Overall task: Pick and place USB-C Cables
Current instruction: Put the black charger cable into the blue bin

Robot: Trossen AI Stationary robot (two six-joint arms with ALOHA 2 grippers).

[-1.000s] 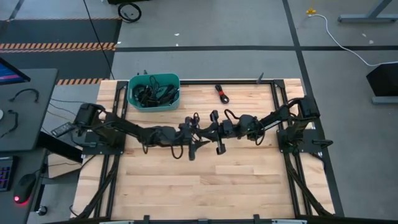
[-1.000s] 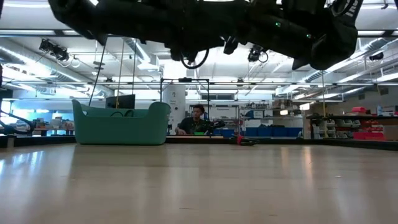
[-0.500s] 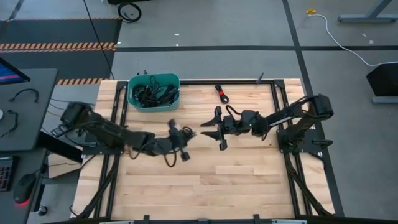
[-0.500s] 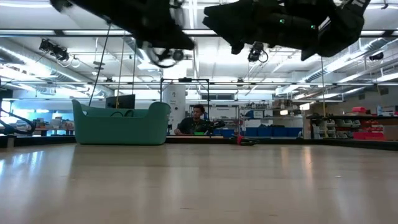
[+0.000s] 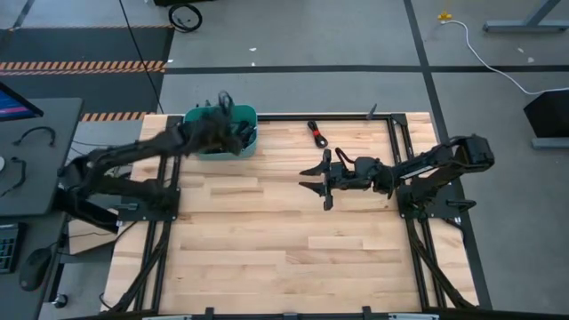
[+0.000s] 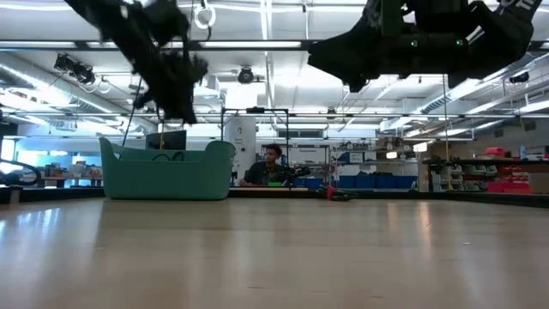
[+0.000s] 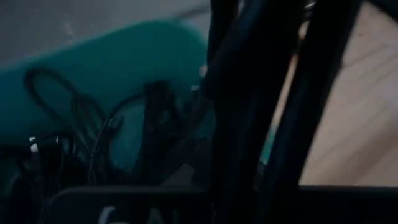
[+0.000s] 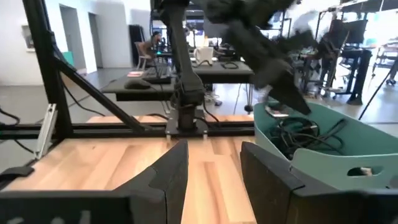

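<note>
Left gripper [image 5: 222, 105], fingers pinched shut, has swung from mid-tabletop to over teal bin [image 5: 246, 149]; right gripper [image 5: 313, 179] now gapes empty: handover done.

A white cord [image 5: 484, 53] trails over the grey floor at one o'clock; a person [image 6: 271, 166] sits beyond the wooden counter [image 5: 267, 249].
</note>
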